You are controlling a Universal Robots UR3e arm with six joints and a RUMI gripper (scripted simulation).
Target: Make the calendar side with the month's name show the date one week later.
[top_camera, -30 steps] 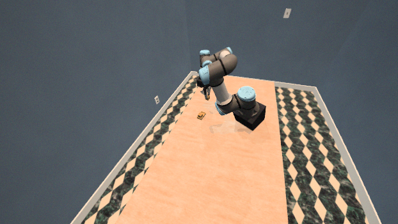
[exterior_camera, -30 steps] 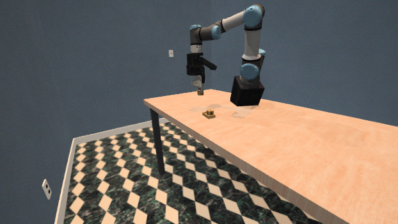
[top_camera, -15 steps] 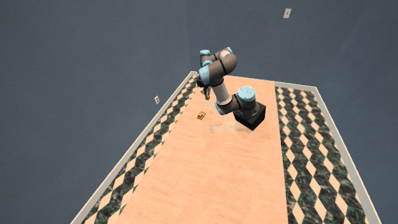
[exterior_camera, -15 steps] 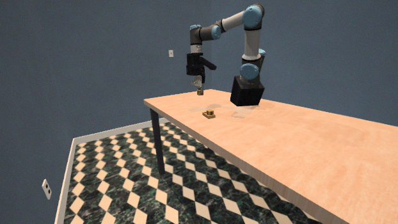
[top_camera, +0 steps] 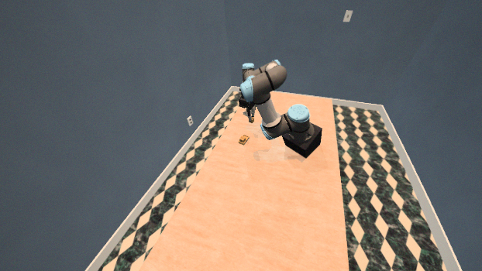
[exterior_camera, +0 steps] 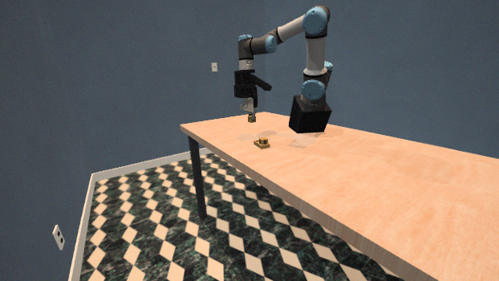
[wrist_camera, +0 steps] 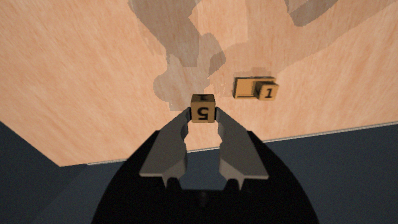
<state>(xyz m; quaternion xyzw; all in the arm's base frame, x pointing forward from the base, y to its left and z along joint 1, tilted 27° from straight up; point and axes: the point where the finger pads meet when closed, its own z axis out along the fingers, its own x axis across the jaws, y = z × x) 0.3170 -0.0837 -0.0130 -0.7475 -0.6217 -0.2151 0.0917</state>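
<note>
Wall plate: in the exterior view we see a small white plate (exterior_camera: 58, 237) low on the blue wall at the lower left of the frame.
Floor: we see a diamond-checked floor (exterior_camera: 160, 225) under and beside the desk.
Desk: we see a pale wooden desk (exterior_camera: 361, 181) running from centre frame to the lower right in the exterior view, one dark leg (exterior_camera: 197, 181) showing at its near corner.
Hand: our hand (wrist_camera: 202, 121) sits in the lower middle of the wrist view, its two grey fingers closed to a narrow gap and clamped on a cube.
Held cube: we see the wooden number cube (wrist_camera: 202, 108) pinched between the fingertips at centre frame, raised above the desk near its edge, the face toward the camera showing a 5 that reads upside down.
Tray: we see the wooden tray (wrist_camera: 245, 87) to the right of the held cube and slightly above it in the wrist view, lying on the desk, well apart from the hand.
Second cube: we see a second cube (wrist_camera: 267, 91) in the right end of the tray, its facing side showing a 1; the tray's left slot stands bare.
Arm base: we see the dark block base (exterior_camera: 298, 126) right of the tray in the exterior view, on the desk.
</note>
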